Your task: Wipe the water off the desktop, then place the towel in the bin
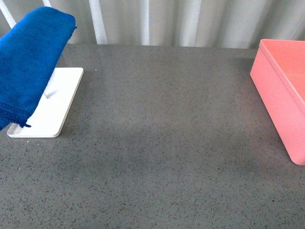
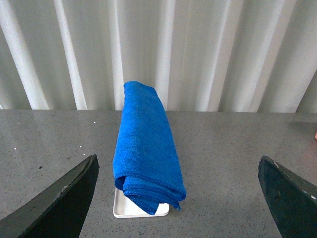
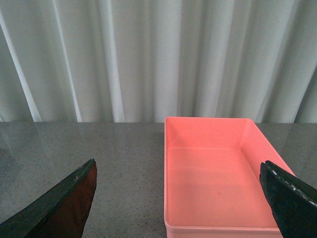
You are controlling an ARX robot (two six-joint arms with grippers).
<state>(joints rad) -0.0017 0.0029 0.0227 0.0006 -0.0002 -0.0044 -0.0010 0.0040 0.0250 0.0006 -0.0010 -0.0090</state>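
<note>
Towel (image 1: 28,62), bright blue and folded into a long thick band, hung at the far left of the desktop (image 1: 157,143) in the front view, draped above a white tray (image 1: 57,102) on a support hidden beneath it. The salmon-pink bin (image 1: 281,95) stood at the right edge, well apart from it, and neither arm showed. A faintly darker patch lay mid-desk, but whether it was water could not be told. By that evidence, nothing of the task was done: pickup, wiping and binning were all left. In the left wrist view the towel (image 2: 146,148) looked soft and plush, with its stitched hem curling at the near end over the tray (image 2: 126,210). The left gripper (image 2: 177,159) faced it with its jaws spread wide and nothing between them. A few bright specks on the desktop (image 2: 237,163) may have been droplets. In the right wrist view the right gripper (image 3: 178,166) was likewise spread and empty, looking into the bin (image 3: 218,173), which held nothing.
</note>
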